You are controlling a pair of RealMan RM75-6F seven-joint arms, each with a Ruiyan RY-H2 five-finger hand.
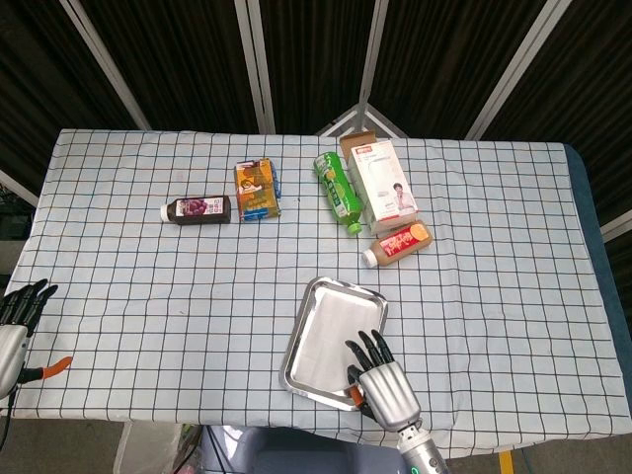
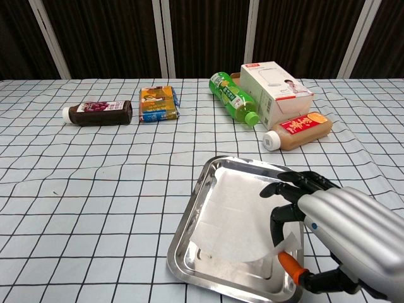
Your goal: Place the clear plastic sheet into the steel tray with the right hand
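Note:
The steel tray [image 1: 301, 327] [image 2: 201, 189] lies on the checked tablecloth near the front edge, slightly right of centre. The clear plastic sheet [image 2: 232, 211] [image 1: 326, 336] hangs over the tray's inside, its near right corner pinched between my right hand's [image 2: 334, 227] [image 1: 383, 387] thumb and fingers. That corner is lifted off the tray; the rest sags toward the tray floor. My right hand hovers over the tray's near right corner. My left hand [image 1: 17, 314] shows only at the far left edge of the head view, off the table, fingers spread and holding nothing.
At the back stand and lie a dark juice bottle [image 1: 197, 209], a small orange carton [image 1: 257, 189], a green bottle [image 1: 339, 189], a white box [image 1: 385, 182] and an orange-labelled bottle [image 1: 397, 243]. The table's front edge runs just below the tray.

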